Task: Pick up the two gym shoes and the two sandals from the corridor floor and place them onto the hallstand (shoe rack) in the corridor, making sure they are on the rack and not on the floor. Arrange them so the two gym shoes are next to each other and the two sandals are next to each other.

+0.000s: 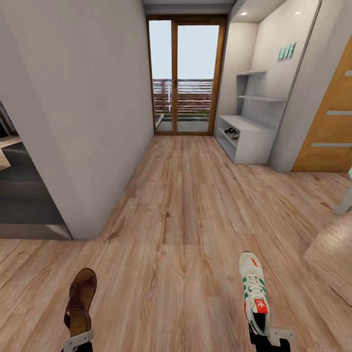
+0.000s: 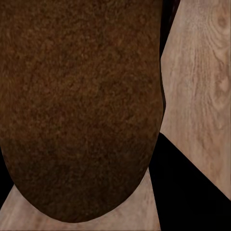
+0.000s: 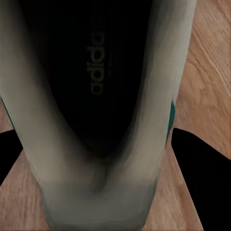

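I hold a brown, grainy leather sandal (image 1: 80,298) clamped in my left gripper (image 1: 77,341) and a smooth cream sneaker (image 1: 254,292) with green stripes clamped at its heel in my right gripper (image 1: 266,337). Both hang above the wood-plank floor (image 1: 186,210). The pale shoe rack (image 1: 247,137) stands well ahead on the right; I should roll there steadily, keeping both shoes level.
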Robot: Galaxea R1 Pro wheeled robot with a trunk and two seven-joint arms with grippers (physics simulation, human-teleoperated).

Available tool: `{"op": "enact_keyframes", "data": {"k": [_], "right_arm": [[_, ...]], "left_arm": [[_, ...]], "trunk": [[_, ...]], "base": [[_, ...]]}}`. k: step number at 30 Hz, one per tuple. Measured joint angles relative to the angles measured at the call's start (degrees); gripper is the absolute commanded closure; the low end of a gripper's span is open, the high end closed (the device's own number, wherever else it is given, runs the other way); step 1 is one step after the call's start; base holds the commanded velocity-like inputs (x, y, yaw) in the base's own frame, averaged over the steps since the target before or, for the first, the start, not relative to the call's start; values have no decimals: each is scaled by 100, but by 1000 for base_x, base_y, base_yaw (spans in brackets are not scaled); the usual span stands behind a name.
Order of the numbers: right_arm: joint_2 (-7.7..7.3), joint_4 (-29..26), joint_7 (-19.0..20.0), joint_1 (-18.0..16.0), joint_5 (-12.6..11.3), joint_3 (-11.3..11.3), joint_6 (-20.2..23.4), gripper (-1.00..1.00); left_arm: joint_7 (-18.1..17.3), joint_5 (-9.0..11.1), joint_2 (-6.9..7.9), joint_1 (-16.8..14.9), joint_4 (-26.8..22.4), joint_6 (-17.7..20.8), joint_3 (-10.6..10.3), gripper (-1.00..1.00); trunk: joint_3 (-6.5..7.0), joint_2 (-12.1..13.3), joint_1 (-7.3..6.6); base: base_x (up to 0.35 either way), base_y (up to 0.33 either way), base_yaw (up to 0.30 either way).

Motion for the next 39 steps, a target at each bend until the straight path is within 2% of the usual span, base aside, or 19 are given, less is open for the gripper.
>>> {"op": "enact_keyframes", "data": {"k": [39], "right_arm": [[-5, 0, 0, 0, -3, 0, 0, 100]], "left_arm": [[-1, -1, 17, 0, 0, 0, 0, 100]], "trunk": [[0, 0, 0]], "base": [[340, 0, 0]]}}
